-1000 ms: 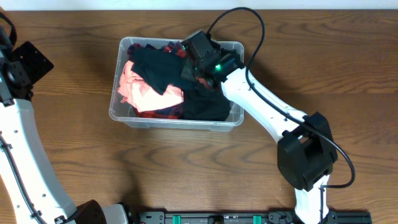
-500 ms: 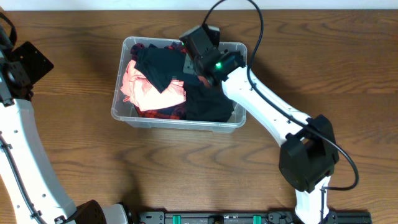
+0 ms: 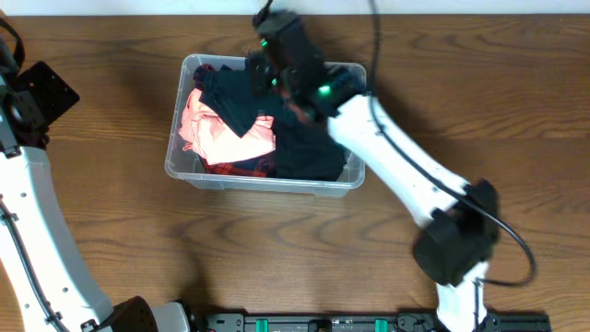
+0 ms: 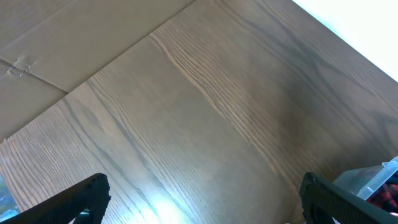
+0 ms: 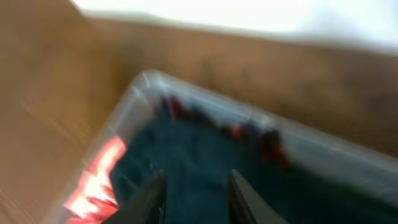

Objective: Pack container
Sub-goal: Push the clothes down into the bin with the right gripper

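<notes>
Clear plastic, the container (image 3: 260, 183) sits toward the back of the wooden table (image 3: 120, 231). It is stuffed with a pink cloth (image 3: 219, 136), dark cloths (image 3: 304, 152) and a red checked one (image 3: 235, 167). We see the right gripper (image 5: 194, 198) blurred above the container's back rim, its fingers partly spread with nothing between them. The left gripper (image 4: 205, 186) hangs spread wide over bare wood, left of the container.

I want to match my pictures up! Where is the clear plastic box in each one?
Overhead: the container sits at upper middle, full of clothes.
Left wrist: only a corner of the container peeks in at bottom right.
Right wrist: the container rim slants across the middle, blurry.
Shared landmark: the brown wooden table under it.
</notes>
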`<action>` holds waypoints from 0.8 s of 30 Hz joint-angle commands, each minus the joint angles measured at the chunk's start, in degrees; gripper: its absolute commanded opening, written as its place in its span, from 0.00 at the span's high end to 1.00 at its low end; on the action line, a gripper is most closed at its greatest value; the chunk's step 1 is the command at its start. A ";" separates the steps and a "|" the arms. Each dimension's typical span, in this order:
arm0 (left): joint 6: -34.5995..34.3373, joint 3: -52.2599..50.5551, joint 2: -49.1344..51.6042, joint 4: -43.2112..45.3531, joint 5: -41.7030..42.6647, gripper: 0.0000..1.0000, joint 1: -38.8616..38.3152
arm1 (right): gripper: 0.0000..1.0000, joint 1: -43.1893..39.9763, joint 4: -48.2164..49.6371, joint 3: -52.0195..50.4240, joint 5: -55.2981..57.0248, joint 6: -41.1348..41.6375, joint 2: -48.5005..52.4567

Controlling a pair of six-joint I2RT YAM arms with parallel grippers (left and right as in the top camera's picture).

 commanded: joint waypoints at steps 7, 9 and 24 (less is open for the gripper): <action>-0.13 -0.17 0.24 0.00 -0.87 0.02 0.22 | 0.62 1.51 -2.95 -0.85 -11.37 -0.94 22.47; -0.13 -0.17 0.24 0.00 -0.87 0.02 0.22 | 0.62 1.01 -4.94 -0.79 -12.52 -0.33 22.69; -0.13 -0.17 0.24 0.00 -0.87 0.02 0.22 | 0.01 -3.37 -9.49 5.66 1.79 -14.51 -4.98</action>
